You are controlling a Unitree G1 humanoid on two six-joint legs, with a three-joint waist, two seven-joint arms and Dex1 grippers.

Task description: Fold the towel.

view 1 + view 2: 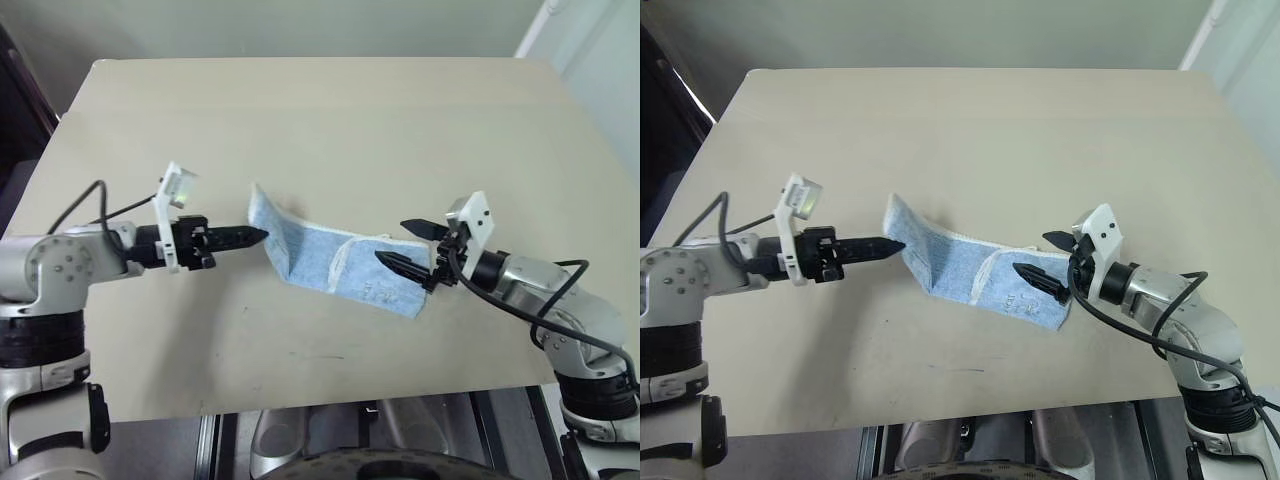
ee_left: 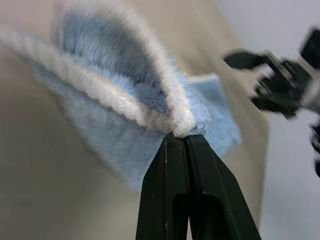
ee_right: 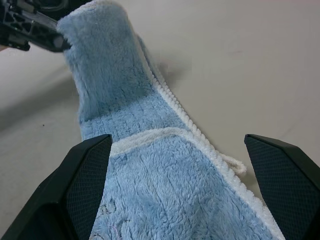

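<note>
The towel (image 1: 330,258) lies near the middle of the bench (image 1: 330,110), a light-blue terry strip with a white hem; its right part rests flat, with a flap already doubled over on top, its white edge curving across the pile; a small white loop tag (image 3: 235,164) sticks out from the hem on the far side; the left end stands up off the bench in a raised peak, and a sharp crease shows where the lifted part meets the flat part.

The left claw (image 1: 252,236) is pinched tight on the hemmed corner of that raised end, fingers (image 2: 175,195) pressed together with the white edge caught at their tips; it holds the corner clear of the bench, pointing toward the right.

The right claw (image 1: 412,248) sits at the towel's right end with its jaws spread wide, one finger over the cloth and one beyond the far edge; it grips nothing, and whether its lower finger touches the pile cannot be told.

As a judgement, the fold is partly made: one flap is down, and the lifted end is not yet laid over; what seems left is to carry that corner across to the right, set it on the flat part, release, and perhaps square the edges.
</note>
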